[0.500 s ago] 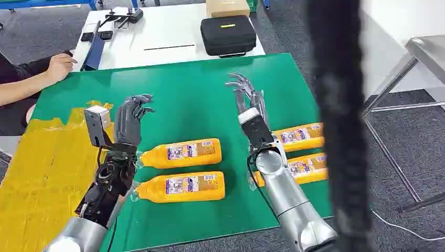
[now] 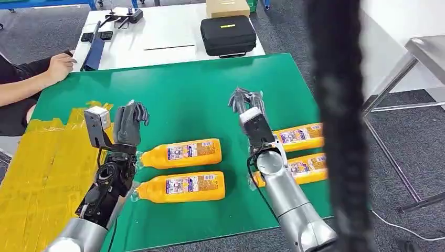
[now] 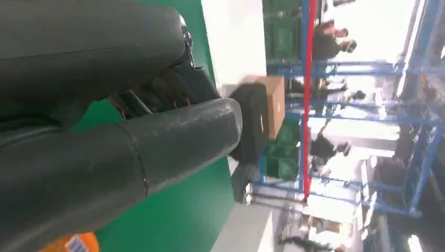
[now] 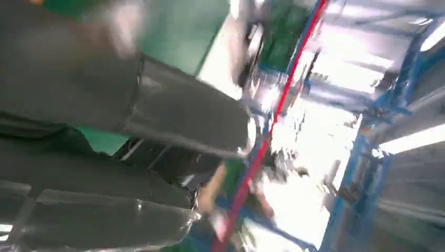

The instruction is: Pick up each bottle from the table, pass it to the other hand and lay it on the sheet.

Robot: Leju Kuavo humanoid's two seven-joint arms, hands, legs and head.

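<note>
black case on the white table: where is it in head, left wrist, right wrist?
Head view: black case at the top centre, on the white table, in front of the cardboard box.
Left wrist view: black case mid-frame, beyond the left hand, against the box.
Right wrist view: too blurred to tell.
Shared landmark: the green mat.

The head camera looks down from up high at the green table. Each wrist camera sits very close behind its own hand, turned sideways; both also see the green table
</note>
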